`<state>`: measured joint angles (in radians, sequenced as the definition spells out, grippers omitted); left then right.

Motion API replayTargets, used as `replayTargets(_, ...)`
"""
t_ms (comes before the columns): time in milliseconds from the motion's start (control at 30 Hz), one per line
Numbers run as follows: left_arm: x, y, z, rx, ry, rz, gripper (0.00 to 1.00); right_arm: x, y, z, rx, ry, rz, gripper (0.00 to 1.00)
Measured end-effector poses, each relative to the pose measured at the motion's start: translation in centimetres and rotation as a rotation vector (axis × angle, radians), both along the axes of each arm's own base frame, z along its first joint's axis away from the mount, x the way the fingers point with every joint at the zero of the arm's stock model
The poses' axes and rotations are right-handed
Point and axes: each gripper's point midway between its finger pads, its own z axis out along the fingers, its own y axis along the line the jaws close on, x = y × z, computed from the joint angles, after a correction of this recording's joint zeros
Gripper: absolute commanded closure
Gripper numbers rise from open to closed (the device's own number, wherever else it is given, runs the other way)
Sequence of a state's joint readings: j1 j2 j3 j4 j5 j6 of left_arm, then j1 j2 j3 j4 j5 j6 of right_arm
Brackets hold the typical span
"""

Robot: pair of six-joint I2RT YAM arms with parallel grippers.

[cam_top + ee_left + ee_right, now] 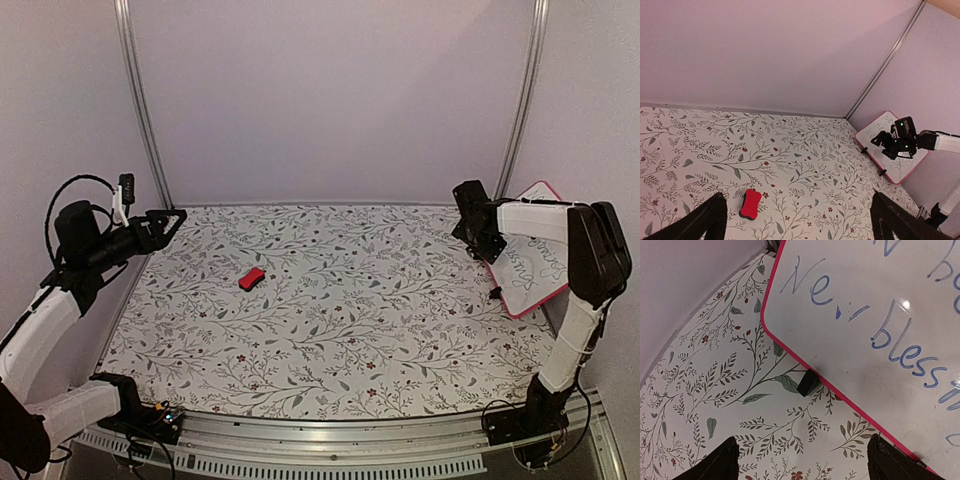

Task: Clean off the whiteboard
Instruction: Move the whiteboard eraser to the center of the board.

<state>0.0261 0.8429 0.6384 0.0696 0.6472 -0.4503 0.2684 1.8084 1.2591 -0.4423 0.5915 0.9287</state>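
Whiteboard [533, 272], right edge of frame: writing intact, erasing not begun. Eraser [252, 278] left of centre, not picked up. Left gripper [797, 220] wide, empty. Right gripper [802, 462] wide, empty, near board corner.

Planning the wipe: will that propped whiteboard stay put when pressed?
Probably stiff: the whiteboard looks like a flat rigid panel. It may shift, since it stands tilted on small black clip feet on the patterned table. Its glossy face shows glare, so it is likely slippery.
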Motion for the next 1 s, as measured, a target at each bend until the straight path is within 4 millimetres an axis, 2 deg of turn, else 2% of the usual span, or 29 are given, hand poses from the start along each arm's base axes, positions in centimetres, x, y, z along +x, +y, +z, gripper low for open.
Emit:
replayTargets(400, 0.0, 0.0, 0.1, -0.005, 0.001, -0.002, 0.0, 0.3, -0.6, -3.9, -0.015, 0.066, -0.101, 0.19)
replayTargets(867, -0.2, -0.2, 0.0, -0.008, -0.005, -0.011, 0.0, 2.7, -0.9, -3.9, -0.04, 0.031, -0.186, 0.32)
replayTargets(1000, -0.3, -0.3, 0.0, -0.01, -0.006, -0.018, 0.0, 3.4, -0.9, -4.2, -0.052, 0.028, -0.201, 0.32)
